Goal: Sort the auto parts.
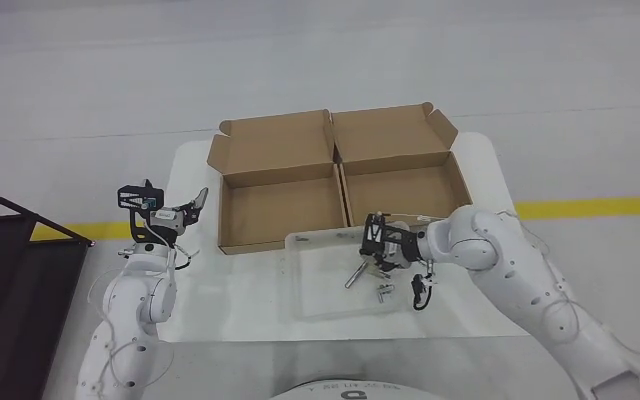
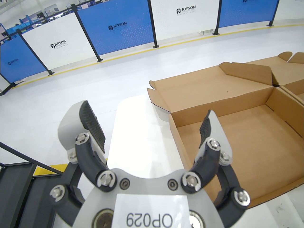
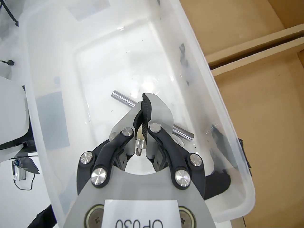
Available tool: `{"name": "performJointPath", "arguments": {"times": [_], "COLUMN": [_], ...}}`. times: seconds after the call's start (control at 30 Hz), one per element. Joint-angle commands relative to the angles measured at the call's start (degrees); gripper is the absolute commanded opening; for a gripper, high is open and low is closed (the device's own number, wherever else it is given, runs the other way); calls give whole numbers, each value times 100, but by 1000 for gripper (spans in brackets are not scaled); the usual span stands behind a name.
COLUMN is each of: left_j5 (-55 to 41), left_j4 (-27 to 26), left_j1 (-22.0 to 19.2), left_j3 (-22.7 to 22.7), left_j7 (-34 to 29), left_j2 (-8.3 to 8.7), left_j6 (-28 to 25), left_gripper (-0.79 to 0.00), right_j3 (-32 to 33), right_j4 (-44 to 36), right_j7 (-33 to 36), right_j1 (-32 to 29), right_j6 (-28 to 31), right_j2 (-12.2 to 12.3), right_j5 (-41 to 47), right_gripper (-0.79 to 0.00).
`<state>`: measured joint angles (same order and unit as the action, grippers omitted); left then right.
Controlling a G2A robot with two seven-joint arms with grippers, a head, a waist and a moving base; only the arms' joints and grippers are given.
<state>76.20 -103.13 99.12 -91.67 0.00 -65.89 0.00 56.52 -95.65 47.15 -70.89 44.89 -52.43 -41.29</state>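
My right gripper (image 3: 143, 110) is shut and empty above a small threaded metal stud (image 3: 140, 143) with a pale tip, inside the clear plastic bin (image 3: 204, 72). A shiny steel rod (image 3: 121, 97) lies on the bin floor under the fingers. In the top view the right gripper (image 1: 378, 240) hangs over the bin (image 1: 300, 290), with the rod (image 1: 356, 274) and another small metal part (image 1: 384, 291) below it. My left gripper (image 2: 152, 122) is open and empty, held over the table's left edge beside the left cardboard box (image 2: 249, 129); it also appears in the top view (image 1: 178, 208).
Two open cardboard boxes (image 1: 280, 205) (image 1: 405, 190) stand side by side behind the bin, both empty. A black cable end (image 1: 418, 290) hangs from my right wrist. A dark rack (image 1: 30, 260) stands left of the table.
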Motion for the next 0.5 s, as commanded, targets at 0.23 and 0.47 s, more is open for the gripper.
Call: {"name": "performJointPath", "arguments": {"times": [0.23,0.47], "left_j5": [0,0], "left_j4": [0,0], "left_j1": [0,0], "left_j3": [0,0], "left_j7": [0,0], "left_j2": [0,0], "left_j6": [0,0], "left_gripper": [0,0], "right_j3": [-130,-325], "right_j4": [1,32], "right_j7": [434,572], "right_j1": [-133,-69], "right_j6": [-104,-228], "right_j2": [50,34], "right_j5": [-114,-223], "right_gripper": [-416,-440]}}
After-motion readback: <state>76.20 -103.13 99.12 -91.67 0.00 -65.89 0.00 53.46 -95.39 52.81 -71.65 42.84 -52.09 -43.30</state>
